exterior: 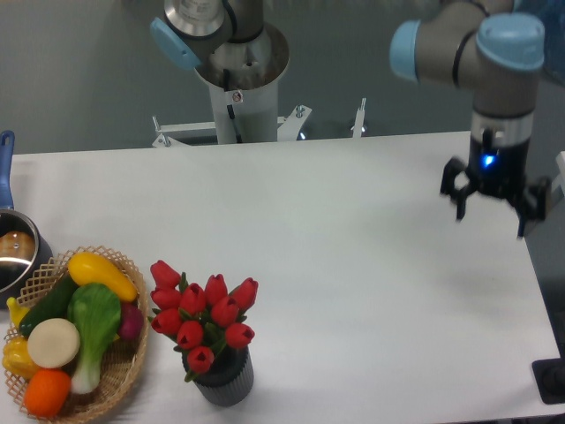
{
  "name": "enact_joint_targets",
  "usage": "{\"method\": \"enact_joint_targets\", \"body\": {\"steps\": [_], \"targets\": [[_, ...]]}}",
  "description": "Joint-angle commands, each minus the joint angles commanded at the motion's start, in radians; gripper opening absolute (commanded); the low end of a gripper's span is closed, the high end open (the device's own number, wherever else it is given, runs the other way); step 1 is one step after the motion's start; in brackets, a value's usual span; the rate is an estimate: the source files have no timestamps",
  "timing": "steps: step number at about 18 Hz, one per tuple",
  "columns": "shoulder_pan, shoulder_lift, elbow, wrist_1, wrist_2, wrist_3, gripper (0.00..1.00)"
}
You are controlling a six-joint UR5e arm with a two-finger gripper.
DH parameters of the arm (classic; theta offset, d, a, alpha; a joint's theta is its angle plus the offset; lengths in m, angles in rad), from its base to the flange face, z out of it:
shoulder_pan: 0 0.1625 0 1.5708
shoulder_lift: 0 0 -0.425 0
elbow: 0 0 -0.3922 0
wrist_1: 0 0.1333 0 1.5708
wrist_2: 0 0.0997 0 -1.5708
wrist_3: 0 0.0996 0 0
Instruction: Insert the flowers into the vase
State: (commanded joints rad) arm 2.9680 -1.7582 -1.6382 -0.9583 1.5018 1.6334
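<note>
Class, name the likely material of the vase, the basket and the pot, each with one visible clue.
Vase: probably matte plastic or ceramic; dull dark grey ribs.
Basket: woven wicker; tan interlaced strands.
Pot: shiny metal; bright reflections, blue handle likely plastic.

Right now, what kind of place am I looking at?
Probably a robotics lab test bench: a grey-and-blue robot arm on a pedestal over a plain white table, with staged props such as a wicker basket of toy vegetables.
</note>
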Motion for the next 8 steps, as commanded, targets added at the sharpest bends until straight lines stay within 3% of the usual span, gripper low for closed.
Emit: {"method": "enact_joint_targets", "body": {"steps": [3,8], "targets": [[0.092,0.066,-0.003,-0.112,-0.005,0.12,1.0],[0.221,0.143,-0.003,-0.229,-0.006,0.273,1.0]]}}
